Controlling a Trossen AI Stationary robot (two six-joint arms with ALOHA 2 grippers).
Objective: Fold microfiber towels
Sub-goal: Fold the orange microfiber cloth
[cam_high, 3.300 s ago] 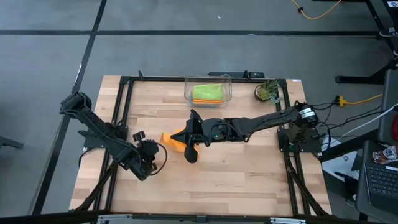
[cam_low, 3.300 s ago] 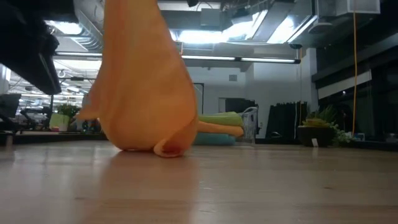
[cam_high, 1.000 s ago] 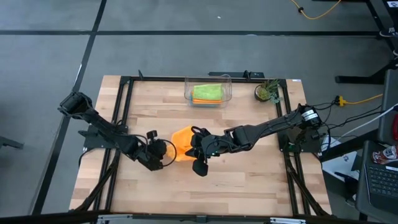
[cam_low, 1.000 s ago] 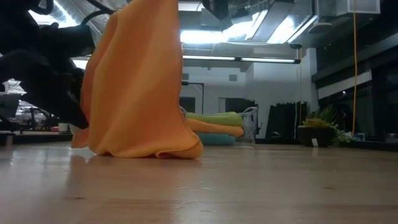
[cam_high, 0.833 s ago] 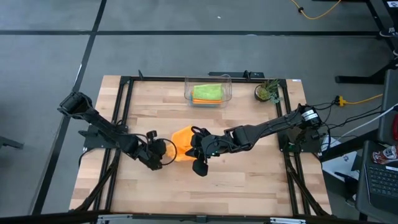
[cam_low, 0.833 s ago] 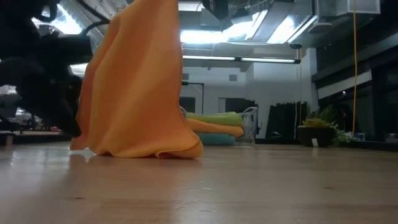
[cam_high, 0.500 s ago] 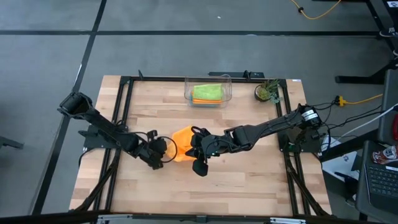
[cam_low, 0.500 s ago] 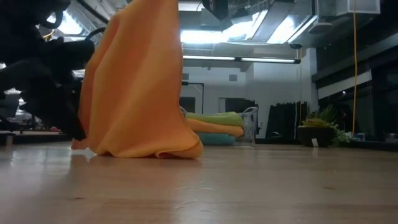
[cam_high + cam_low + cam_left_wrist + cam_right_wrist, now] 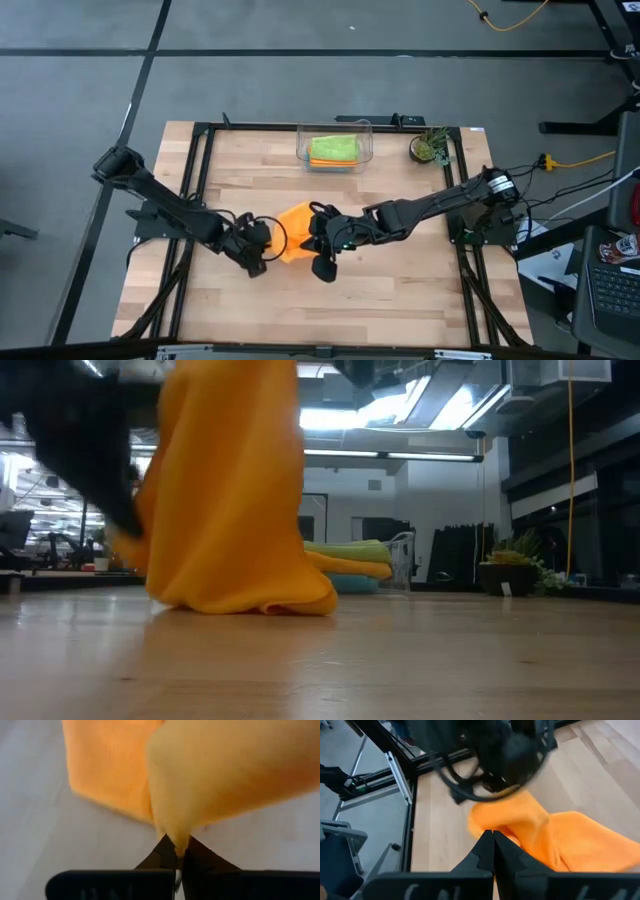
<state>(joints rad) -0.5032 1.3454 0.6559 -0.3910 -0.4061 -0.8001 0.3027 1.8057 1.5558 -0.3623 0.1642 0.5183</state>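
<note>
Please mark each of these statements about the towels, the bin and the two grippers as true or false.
1. Both grippers pinch the same orange towel. True: the left gripper and the right gripper each have their jaws shut on its cloth.
2. The orange towel lies flat and fully folded. False: it hangs bunched, with only its lower edge on the table.
3. The clear bin holds folded towels, with a lime green one on top. True.
4. The bin stands at the table's near edge. False: it stands at the far edge, beside a small plant.
</note>
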